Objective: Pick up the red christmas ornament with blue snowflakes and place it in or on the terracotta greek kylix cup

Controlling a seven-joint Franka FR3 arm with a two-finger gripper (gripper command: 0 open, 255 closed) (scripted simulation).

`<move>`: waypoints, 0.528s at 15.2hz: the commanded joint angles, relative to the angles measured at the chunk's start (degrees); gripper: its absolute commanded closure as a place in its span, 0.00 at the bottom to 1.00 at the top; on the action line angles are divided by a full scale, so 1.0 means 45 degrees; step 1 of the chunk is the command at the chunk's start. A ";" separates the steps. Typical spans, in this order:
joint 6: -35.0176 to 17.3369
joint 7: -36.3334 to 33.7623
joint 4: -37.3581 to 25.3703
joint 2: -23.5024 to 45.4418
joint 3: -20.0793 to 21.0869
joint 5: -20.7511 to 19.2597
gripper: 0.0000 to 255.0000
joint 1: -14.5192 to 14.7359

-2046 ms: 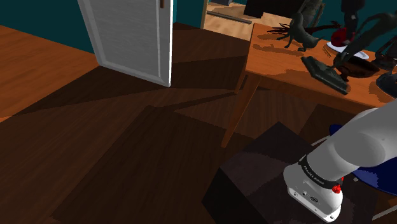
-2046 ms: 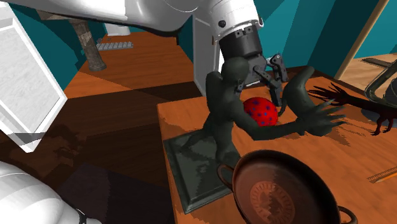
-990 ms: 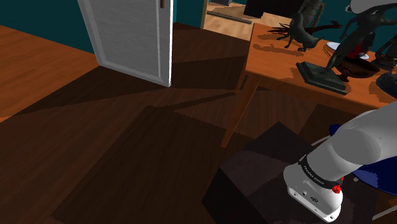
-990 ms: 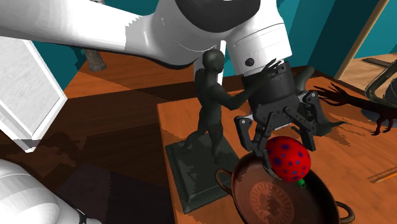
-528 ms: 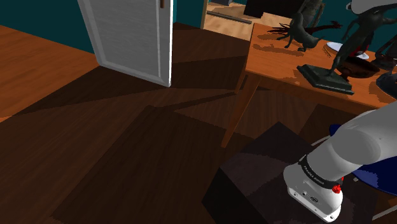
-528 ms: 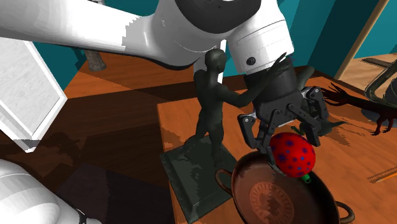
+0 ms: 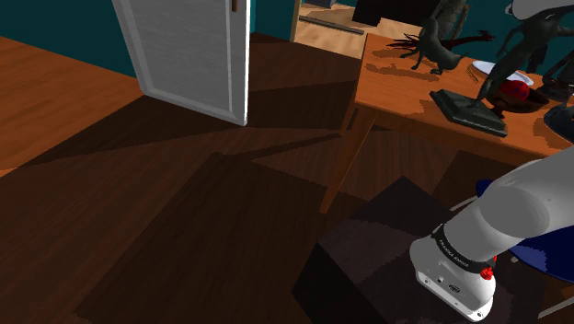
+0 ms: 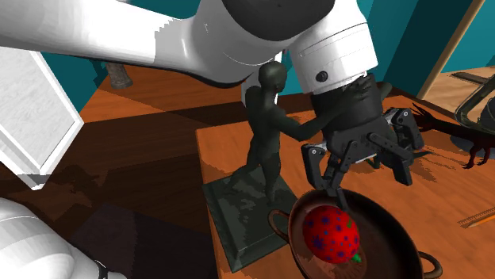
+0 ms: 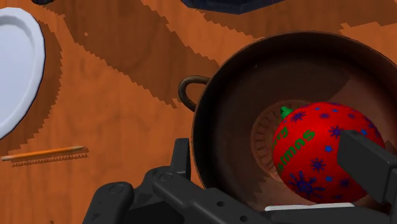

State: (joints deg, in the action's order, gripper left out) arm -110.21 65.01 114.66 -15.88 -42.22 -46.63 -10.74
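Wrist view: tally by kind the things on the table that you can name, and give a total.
White plate: 1
Orange pencil: 1
Brown cup: 1
Red ornament: 1
Total: 4

Wooden table (image 8: 226,154), orange-brown top. Brown two-handled cup (image 9: 242,95) sits on it. Dark statue (image 8: 266,143), square base just beside the cup. White plate (image 9: 16,63) and orange pencil (image 9: 44,153) well apart from the cup, beyond one handle. Dark clawed figurine (image 8: 468,143) farther off.
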 commanded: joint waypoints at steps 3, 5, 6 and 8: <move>0.0861 -0.0398 0.0505 -0.0103 0.0533 0.0050 0.00 0.0124; 0.1607 -0.0369 0.0068 -0.0259 0.0932 0.0170 0.00 0.0245; 0.1607 -0.0369 0.0068 -0.0259 0.0932 0.0170 0.00 0.0245; 0.1607 -0.0369 0.0068 -0.0259 0.0933 0.0170 0.00 0.0244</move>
State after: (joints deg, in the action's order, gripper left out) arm -103.20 63.36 115.08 -17.08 -38.12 -45.94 -9.69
